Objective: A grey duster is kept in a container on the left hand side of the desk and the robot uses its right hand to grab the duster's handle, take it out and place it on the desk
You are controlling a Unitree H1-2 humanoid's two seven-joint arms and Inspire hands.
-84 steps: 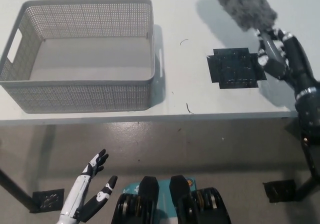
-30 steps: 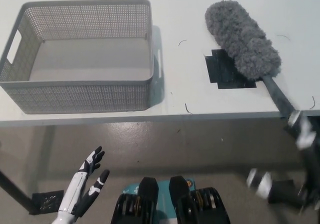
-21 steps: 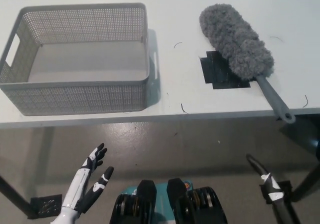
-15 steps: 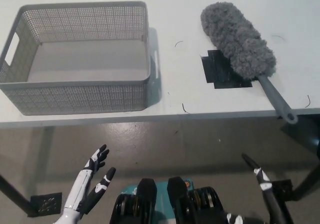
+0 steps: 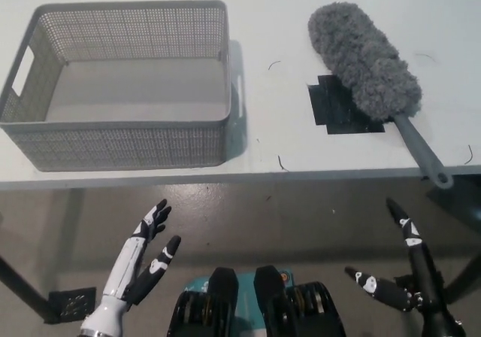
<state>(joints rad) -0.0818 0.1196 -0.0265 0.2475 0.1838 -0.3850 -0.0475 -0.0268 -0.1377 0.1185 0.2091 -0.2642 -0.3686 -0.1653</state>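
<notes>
The grey fluffy duster lies on the white desk, its head over a black tape patch and its grey handle pointing to the desk's front right edge. The grey mesh container stands on the desk's left and holds nothing. My black right hand is open, below the desk edge at the lower right, well apart from the handle. My white left hand rests open at the lower left.
Below the desk's front edge lies a grey-brown floor. A dark desk leg and a black floor plate show at the lower left. Small dark marks dot the desk between container and duster.
The right hand let go of the duster, which now lies on the desk, and dropped below the desk edge with fingers spread. The left hand rose slightly. The camera shifted a little.
</notes>
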